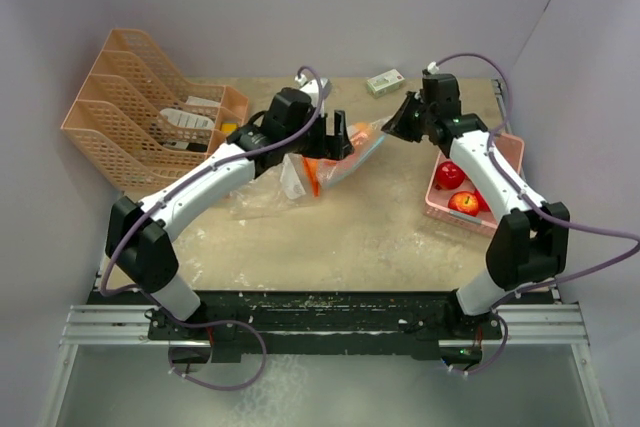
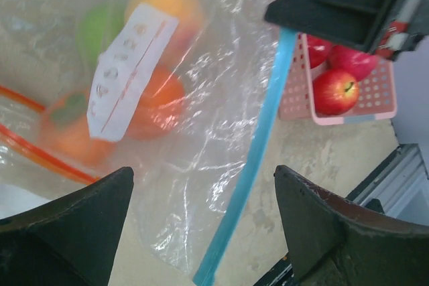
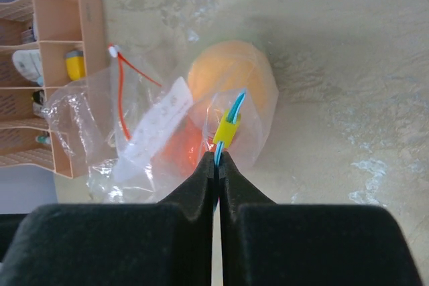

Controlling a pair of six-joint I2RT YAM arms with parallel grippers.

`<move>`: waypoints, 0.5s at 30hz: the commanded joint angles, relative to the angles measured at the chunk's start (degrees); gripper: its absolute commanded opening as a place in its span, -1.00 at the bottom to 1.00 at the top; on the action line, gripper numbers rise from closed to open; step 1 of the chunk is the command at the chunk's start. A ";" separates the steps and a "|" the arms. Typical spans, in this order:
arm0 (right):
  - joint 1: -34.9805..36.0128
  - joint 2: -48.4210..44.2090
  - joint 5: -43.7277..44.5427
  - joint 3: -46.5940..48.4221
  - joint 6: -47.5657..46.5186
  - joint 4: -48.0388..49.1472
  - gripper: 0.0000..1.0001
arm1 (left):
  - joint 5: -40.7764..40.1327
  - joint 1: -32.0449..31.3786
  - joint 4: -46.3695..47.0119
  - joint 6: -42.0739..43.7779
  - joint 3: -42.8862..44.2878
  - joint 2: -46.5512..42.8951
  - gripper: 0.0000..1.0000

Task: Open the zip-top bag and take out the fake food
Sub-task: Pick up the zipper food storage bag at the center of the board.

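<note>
Both arms meet over the bag (image 1: 335, 167) on the desk (image 1: 330, 237). My left tool (image 2: 204, 195), wide and empty, straddles its blue zip strip (image 2: 258, 159). My right tool (image 3: 218, 165) pinches that strip beside the yellow slider (image 3: 228, 128); fruit (image 3: 231, 75) lies beyond, inside.

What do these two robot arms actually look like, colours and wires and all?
The left arm and right arm share smooth white segments between chunky black joints. A purple cable trails along each. The left pincer and right pincer each have two matte black, wedge-shaped fingers.
</note>
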 commanded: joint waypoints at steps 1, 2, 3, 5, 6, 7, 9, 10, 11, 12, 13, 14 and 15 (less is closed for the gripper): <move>1.64 -3.04 -0.91 3.14 -2.22 1.83 -1.00 | -0.60 -3.61 -0.86 5.01 8.55 1.12 0.78; 2.05 -3.18 -0.75 3.69 -2.44 1.45 -1.00 | -0.92 -4.70 -1.32 5.64 10.17 2.00 0.78; 2.59 -3.30 -0.56 4.25 -2.61 1.16 -1.00 | -1.20 -5.51 -1.88 6.32 11.55 2.76 0.79; 3.88 -3.71 0.13 5.41 -2.83 0.58 -1.00 | -1.33 -7.01 -2.65 7.13 14.09 4.63 0.79; 4.61 -3.83 0.30 5.90 -2.85 0.45 -1.00 | -1.30 -7.44 -2.82 7.43 14.97 5.39 0.79; 5.28 -3.90 0.49 6.47 -2.73 0.02 -1.00 | -1.29 -7.86 -2.94 7.69 15.63 6.20 0.79; 6.32 -4.09 0.84 7.53 -2.38 -0.59 -1.00 | -1.29 -8.33 -3.13 8.19 16.39 7.19 0.78; 6.58 -4.18 0.93 8.13 -2.13 -0.94 -1.00 | -1.40 -8.48 -3.29 8.35 16.43 7.43 0.75; 6.70 -4.33 1.00 8.59 -1.95 -1.09 -1.00 | -1.57 -8.53 -3.39 8.62 16.32 7.46 0.70; 6.73 -4.49 1.06 9.06 -1.83 -1.20 -1.00 | -1.82 -8.66 -3.57 8.76 16.12 7.51 0.62; 6.74 -4.62 1.12 9.62 -1.80 -1.33 -1.00 | -2.13 -8.71 -3.70 9.01 15.89 7.35 0.53; 6.74 -4.72 1.06 10.16 -1.80 -1.57 -1.00 | -2.55 -8.76 -3.81 9.11 15.50 7.25 0.43; 6.74 -4.69 0.78 10.75 -1.75 -1.92 -1.00 | -2.97 -8.72 -3.93 9.10 15.23 7.06 0.32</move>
